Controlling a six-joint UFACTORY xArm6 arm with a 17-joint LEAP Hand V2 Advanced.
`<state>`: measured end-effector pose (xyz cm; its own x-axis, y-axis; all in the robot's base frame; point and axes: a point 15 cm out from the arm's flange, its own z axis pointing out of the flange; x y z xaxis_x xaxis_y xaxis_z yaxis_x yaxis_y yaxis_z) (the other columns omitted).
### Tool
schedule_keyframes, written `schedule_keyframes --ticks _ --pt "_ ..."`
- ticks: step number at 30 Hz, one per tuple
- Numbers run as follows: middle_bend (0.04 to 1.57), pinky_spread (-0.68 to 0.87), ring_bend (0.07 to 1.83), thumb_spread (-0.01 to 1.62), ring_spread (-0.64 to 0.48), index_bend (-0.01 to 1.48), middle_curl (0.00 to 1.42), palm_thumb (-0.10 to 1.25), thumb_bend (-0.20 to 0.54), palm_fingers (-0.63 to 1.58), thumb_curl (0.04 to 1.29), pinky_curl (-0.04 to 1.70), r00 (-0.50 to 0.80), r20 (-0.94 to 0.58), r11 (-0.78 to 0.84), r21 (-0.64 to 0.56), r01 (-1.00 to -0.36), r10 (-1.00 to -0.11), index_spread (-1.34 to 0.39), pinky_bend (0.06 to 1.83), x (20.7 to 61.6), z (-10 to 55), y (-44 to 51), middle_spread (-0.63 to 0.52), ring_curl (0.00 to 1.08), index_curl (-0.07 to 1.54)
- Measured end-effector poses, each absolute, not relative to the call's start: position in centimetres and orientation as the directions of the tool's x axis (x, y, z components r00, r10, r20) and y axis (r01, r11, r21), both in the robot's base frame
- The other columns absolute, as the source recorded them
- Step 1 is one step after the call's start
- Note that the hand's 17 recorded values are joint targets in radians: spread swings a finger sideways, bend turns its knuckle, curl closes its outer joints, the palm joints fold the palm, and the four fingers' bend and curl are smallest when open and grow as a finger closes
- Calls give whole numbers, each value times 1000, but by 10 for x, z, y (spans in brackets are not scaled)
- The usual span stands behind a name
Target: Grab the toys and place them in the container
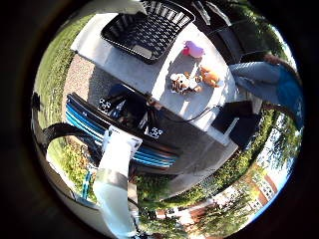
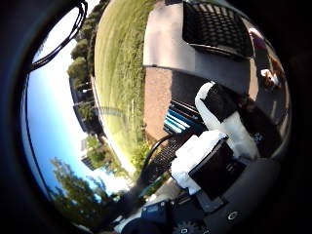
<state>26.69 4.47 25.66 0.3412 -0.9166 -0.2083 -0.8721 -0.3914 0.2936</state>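
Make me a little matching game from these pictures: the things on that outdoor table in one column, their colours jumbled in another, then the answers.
Things:
1. basket
2. round toy nearest the basket
3. plush toy at the table's edge
4. stuffed toy in the middle of the group

Colours:
A. orange
B. black
C. brown and white
D. pink

Pairs: 1-B, 2-D, 3-A, 4-C

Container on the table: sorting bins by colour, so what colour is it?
Black container, lattice-patterned; clearest in the little finger side view.
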Motion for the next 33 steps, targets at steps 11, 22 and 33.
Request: schedule_keyframes --ticks 11,22,33 --pt "161 444 267 1307 277 189 291 741 -15 243 369 190 126 -118 -151 238 -959 -985 -165 479 340 291 -116 58 326 374" --pt "154 419 299 1276 260 165 293 774 -18 122 385 204 84 -71 -100 262 -960 -994 -171 502 417 241 -207 50 337 333" --pt "165 394 293 1242 256 179 298 708 -29 35 392 209 105 -44 -114 304 -946 -993 -193 457 489 109 -244 56 335 315"
